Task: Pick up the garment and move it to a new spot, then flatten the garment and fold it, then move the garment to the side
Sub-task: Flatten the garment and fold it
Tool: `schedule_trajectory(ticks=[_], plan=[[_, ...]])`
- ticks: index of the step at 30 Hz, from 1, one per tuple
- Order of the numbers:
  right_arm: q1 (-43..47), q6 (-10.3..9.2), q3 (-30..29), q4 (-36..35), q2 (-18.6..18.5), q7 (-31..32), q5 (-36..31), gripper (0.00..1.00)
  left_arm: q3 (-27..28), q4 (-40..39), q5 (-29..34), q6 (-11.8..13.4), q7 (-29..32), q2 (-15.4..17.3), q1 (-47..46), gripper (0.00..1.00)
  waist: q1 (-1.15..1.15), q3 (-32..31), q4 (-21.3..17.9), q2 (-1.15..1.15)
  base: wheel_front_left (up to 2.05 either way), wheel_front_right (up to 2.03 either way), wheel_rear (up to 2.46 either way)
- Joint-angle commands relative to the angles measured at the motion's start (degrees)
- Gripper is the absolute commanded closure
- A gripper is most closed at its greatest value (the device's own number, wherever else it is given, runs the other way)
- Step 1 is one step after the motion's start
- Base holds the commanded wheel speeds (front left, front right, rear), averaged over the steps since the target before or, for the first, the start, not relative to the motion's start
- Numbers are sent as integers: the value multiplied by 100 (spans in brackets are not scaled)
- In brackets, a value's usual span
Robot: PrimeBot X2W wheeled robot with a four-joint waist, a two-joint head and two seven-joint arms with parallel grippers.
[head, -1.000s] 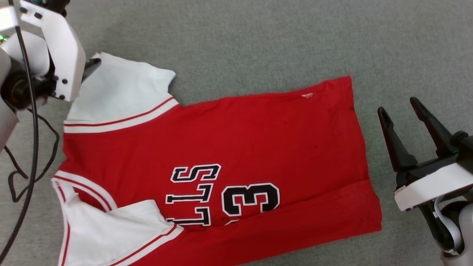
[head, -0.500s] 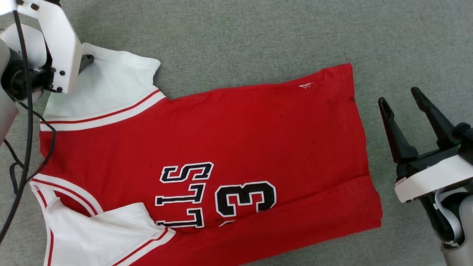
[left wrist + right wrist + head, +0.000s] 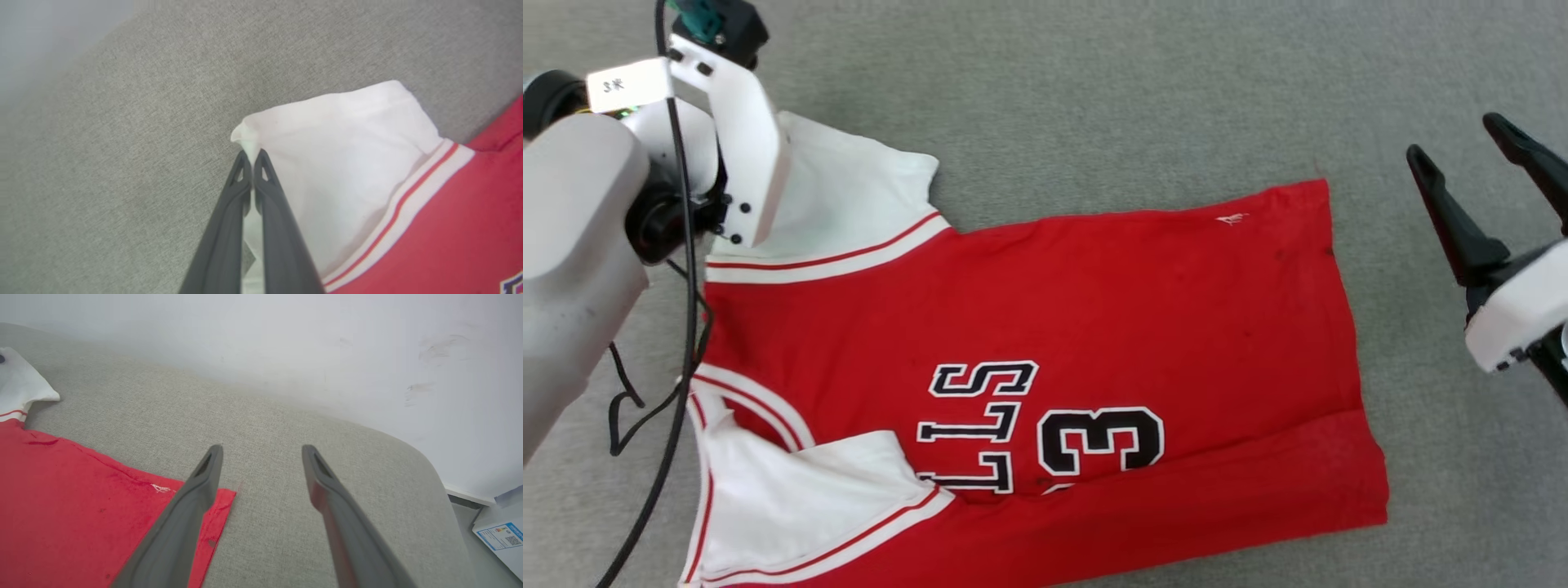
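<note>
The garment [image 3: 1054, 310], a red jersey with white sleeves and black letters and a 3, lies spread on the grey cushion, collar end to the left. In the left wrist view my left gripper [image 3: 253, 157] is shut on the far corner of the upper white sleeve [image 3: 339, 155], pinching a small fold of cloth. In the head view the left arm's white wrist bracket [image 3: 747, 155] covers that corner. My right gripper [image 3: 1455, 139] is open beside the hem end. In the right wrist view the right gripper [image 3: 262, 449] hovers just off the garment's red hem corner [image 3: 81, 506], holding nothing.
The grey upholstered cushion [image 3: 1094, 90] extends beyond the jersey at the top and right. A black cable [image 3: 678, 327] hangs by the left arm over the collar area. Past the cushion's rounded edge are a white wall [image 3: 286, 343] and a labelled box [image 3: 500, 535].
The left gripper has closed on the sleeve corner. The head camera has shifted, so the whole picture moved. The right gripper now shows higher in the view, still open.
</note>
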Motion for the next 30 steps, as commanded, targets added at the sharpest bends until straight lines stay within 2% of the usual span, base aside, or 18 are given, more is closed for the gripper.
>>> schedule_trajectory(ticks=[1, 8, 14, 20, 30], plan=[[-190, -7, 140, 27, -118, 267, 112, 0, -7, -47, 6, -8, -72, 1, 11, 100, 0, -108, 131, 0, 0, 0, 0], [-1140, -7, 1125, 419, -887, 2172, 828, 0, -134, -414, 64, -8, -347, -78, -103, 100, 0, -86, 399, 0, 0, 0, 0], [-1754, -8, 1905, 943, -1116, 3426, 1283, 0, -195, -651, 119, -9, -499, -141, -244, 100, 0, 60, 576, 0, 0, 0, 0], [-2229, -7, 2317, 1677, -973, 3799, 1378, 0, -254, -799, 200, -10, -599, -183, -388, 100, 0, 252, 706, 0, 0, 0, 0], [-2404, -6, 3299, 2651, -679, 3740, 1441, 0, -322, -892, 204, -10, -709, -183, -596, 100, 0, 519, 796, 0, 0, 0, 0]])
